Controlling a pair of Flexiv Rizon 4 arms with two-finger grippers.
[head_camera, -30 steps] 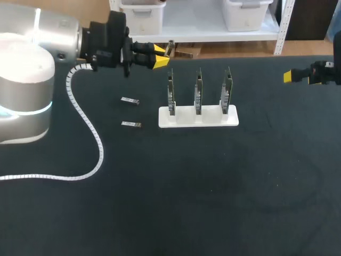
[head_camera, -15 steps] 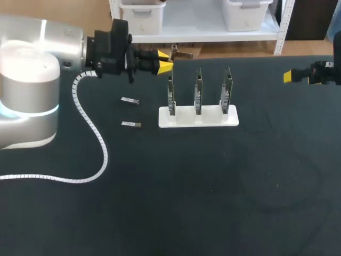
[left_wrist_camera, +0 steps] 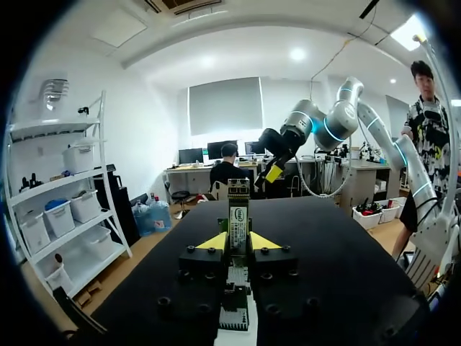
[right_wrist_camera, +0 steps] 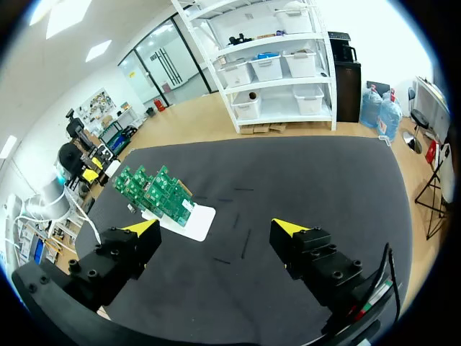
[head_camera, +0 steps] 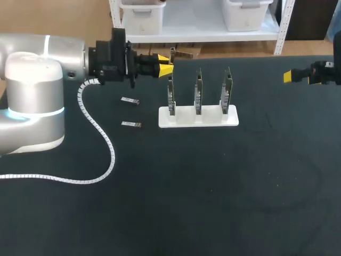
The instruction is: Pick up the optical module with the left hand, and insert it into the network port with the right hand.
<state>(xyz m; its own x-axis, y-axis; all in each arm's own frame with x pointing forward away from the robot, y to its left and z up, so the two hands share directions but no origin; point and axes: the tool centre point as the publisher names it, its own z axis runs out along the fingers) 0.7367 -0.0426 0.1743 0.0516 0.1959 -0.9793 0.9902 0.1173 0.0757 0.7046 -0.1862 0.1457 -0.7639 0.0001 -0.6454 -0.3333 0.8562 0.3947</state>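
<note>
Left gripper (head_camera: 164, 63) (left_wrist_camera: 238, 242): the yellow tips stand narrowly apart and grip an optical module. It hangs just behind the left end of the white plastic stand (head_camera: 210, 118) (right_wrist_camera: 196, 223), about level with the top of the leftmost board.
Leftmost green circuit board (head_camera: 170, 92) (left_wrist_camera: 238, 216): upright in the stand. In the left wrist view it shows edge-on below the slim gap between the fingers; whether a tip touches it cannot be told.
White plastic stand: sits on the black cloth table (head_camera: 213, 202) and holds three boards upright in a row.
Small silver oblong optical modules: two lie flat on the table to the left of the stand, one (head_camera: 131, 124) level with the stand and the other (head_camera: 130, 101) behind it. Both are apart from the left gripper.
Right gripper (head_camera: 298, 75) (right_wrist_camera: 215, 228): fingers spread wide and empty, well to the right of the stand.
</note>
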